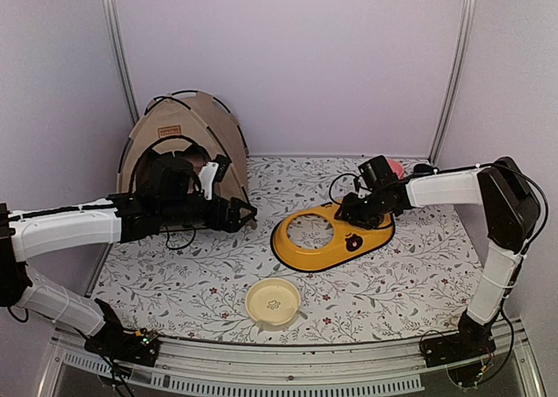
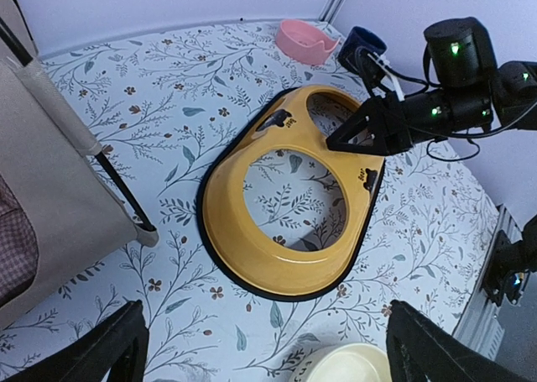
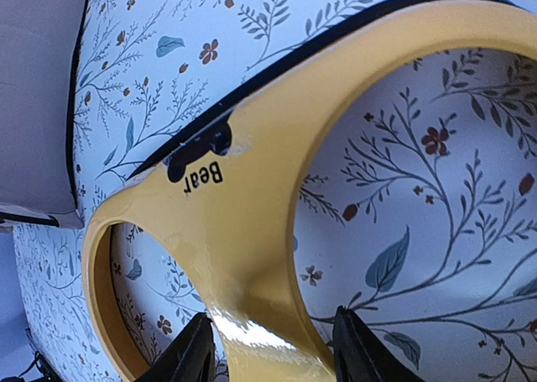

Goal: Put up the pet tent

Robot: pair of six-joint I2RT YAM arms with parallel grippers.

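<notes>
The tan pet tent stands as a dome at the back left, its black poles bowed over it. Its beige wall fills the left edge of the left wrist view, with a checked cushion inside. My left gripper hovers open just in front of the tent, and nothing lies between its fingers. My right gripper reaches down onto the yellow feeder tray. Its jaws are opening, letting go of the narrow bridge between the tray's two holes.
A cream bowl sits near the front middle of the flowered mat. A pink bowl and a dark blue bowl stand at the back right corner. Grey walls with metal posts close in the back and sides.
</notes>
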